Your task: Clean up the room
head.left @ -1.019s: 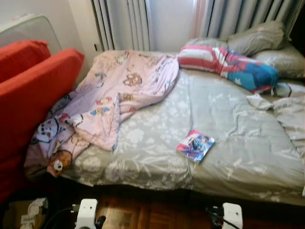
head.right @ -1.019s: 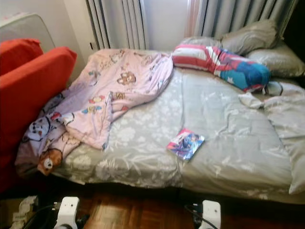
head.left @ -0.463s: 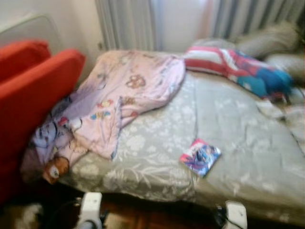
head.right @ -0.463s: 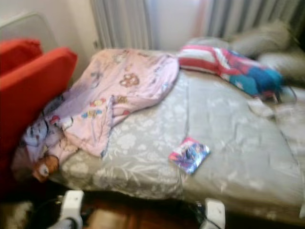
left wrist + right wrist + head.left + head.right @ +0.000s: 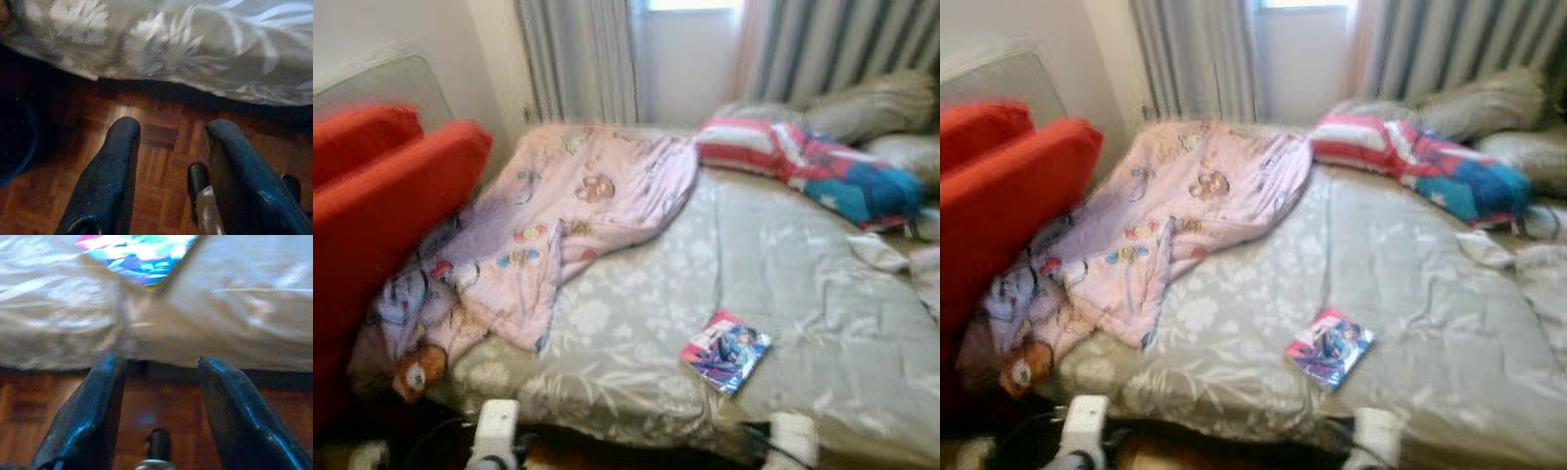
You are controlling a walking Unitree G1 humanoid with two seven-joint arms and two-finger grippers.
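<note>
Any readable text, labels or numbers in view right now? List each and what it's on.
None can be read.
Colourful book on the bed: cover print too blurred to make out any title.
Pink cartoon blanket: pictures, no legible words.
Red, white and blue pillow: pattern, no legible lettering.

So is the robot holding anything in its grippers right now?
No, nothing is held. The left gripper and right gripper are both open over the wooden floor by the bed. The book lies untouched.

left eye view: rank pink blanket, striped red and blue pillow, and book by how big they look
1. pink blanket, largest by far
2. striped red and blue pillow; it lies farther from the camera, so it may look smaller than it is
3. book, smallest
</note>
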